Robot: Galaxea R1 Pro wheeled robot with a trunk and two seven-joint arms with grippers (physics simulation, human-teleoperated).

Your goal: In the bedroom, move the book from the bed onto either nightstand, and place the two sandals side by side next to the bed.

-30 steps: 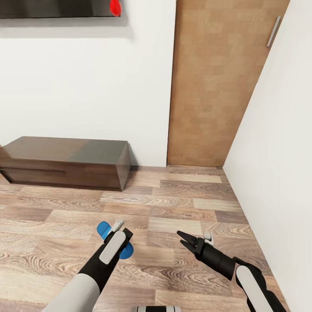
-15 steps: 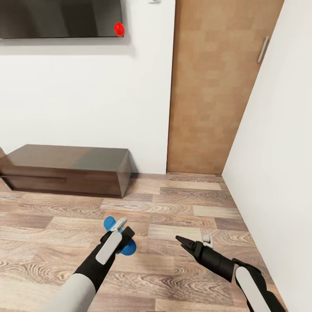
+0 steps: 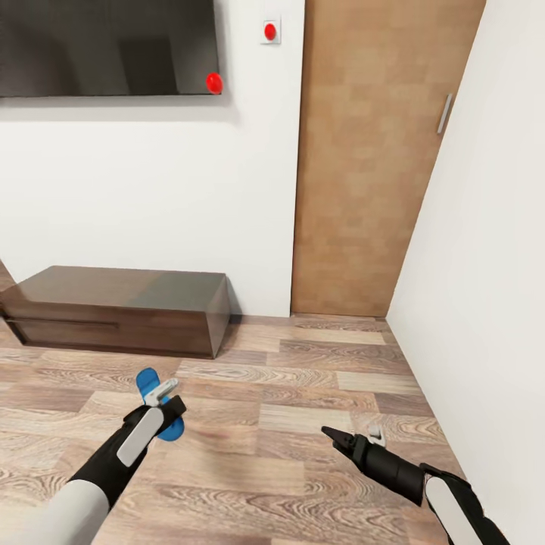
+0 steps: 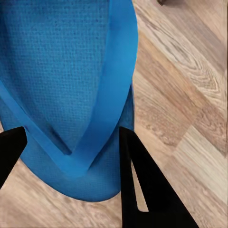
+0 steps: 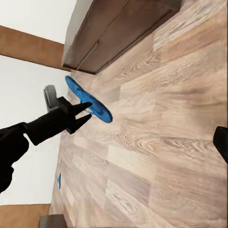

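A bright blue sandal (image 4: 66, 71) fills the upper left, between the end effector's (image 4: 71, 156) black fingers (image 4: 142, 185), over wood-plank floor (image 4: 190, 95).

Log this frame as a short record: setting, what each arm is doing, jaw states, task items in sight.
setting: wood-plank floor, white wall, wooden door, low dark cabinet, wall screen
left gripper: jaws shut on a blue sandal, held above the floor
right gripper: carrying nothing; jaws look nearly closed in the head view
sandals in sight: the held one, which also shows in the right wrist view, and what looks like another on the floor near the wall there
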